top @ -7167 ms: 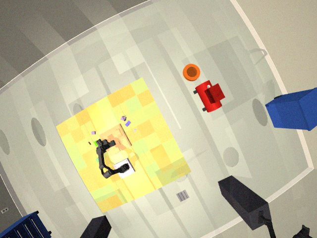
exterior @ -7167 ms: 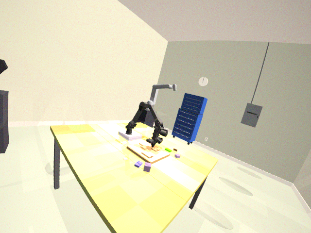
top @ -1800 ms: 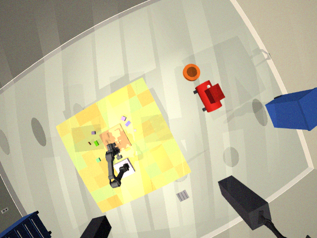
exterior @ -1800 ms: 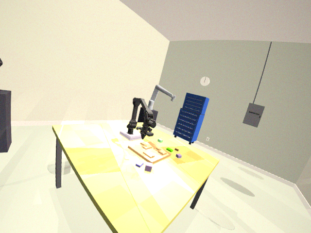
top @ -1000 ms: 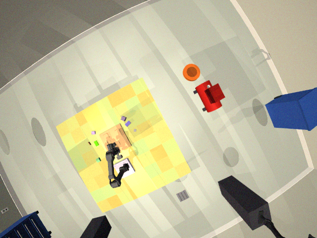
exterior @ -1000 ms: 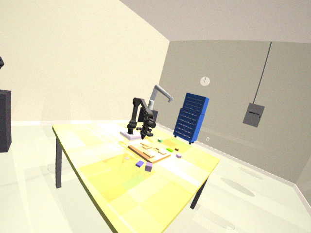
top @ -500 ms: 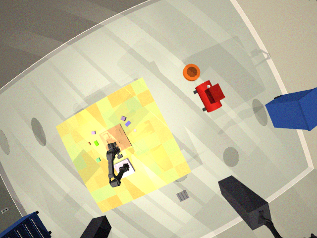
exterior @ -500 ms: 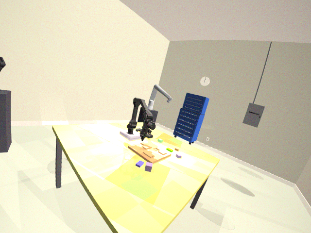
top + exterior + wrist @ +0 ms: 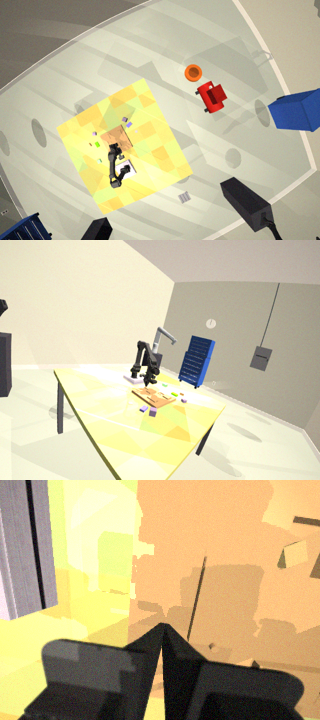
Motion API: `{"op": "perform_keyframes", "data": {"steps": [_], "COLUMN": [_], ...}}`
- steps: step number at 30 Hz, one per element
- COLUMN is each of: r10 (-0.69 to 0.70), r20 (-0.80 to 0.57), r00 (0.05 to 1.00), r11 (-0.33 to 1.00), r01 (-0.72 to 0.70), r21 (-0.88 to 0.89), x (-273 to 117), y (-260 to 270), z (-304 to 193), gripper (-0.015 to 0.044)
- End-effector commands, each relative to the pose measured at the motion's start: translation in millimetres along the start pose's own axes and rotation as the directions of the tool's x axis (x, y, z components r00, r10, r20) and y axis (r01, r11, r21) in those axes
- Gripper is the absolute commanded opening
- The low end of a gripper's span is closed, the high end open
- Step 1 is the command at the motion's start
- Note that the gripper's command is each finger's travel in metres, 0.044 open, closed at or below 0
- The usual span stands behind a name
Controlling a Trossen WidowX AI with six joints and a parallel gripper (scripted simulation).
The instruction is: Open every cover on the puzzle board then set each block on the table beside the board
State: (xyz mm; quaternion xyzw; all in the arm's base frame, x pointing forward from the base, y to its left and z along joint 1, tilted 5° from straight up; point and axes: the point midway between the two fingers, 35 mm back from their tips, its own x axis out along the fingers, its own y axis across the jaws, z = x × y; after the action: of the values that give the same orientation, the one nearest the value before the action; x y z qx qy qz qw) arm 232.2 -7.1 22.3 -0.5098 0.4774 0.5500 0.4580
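Beneath the closed fingers (image 9: 115,146) (image 9: 146,385), which grip nothing, the puzzle board (image 9: 113,133) (image 9: 158,403) (image 9: 200,510) lies flat on the bench (image 9: 155,134) (image 9: 124,444) (image 9: 82,580); in the exterior view their tips point down over its far left part, and whether they touch it I cannot tell. A thin dark slot (image 9: 197,597) runs just beyond the tips in the wrist view, and a pale raised knob (image 9: 296,554) stands farther off to the right.

The step in hand looks like opening a cover, the shut fingers serving as a pusher; the next move likely calls for setting the tips against a cover's handle, then driving it along its track or around its pin, without pressing so hard that the board slides. How many covers are open, and whether any well holds a block, is too small to read.

Outward from the board, in the exterior view, a dark purple cube (image 9: 124,119) (image 9: 153,412) and a violet piece (image 9: 129,124) (image 9: 143,408) lie near; a bright green piece (image 9: 97,144) (image 9: 174,394) and a small purple one (image 9: 94,133) (image 9: 184,400) lie right; the arm's pale base plate (image 9: 133,173) (image 9: 126,377) (image 9: 22,555) sits beyond the far side.
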Motion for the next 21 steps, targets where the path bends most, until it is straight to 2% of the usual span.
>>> {"op": "perform_keyframes", "data": {"steps": [1, 21], "r10": [0.004, 0.004], "r20": [-0.003, -0.003], "r00": [1.0, 1.0], "r11": [1.0, 1.0], "r01": [-0.004, -0.004], "r21": [-0.004, -0.004], "x": [5.7, 25.2], "y": [1.2, 3.0], "z": [-0.6, -0.6], "gripper": [0.0, 0.0]}}
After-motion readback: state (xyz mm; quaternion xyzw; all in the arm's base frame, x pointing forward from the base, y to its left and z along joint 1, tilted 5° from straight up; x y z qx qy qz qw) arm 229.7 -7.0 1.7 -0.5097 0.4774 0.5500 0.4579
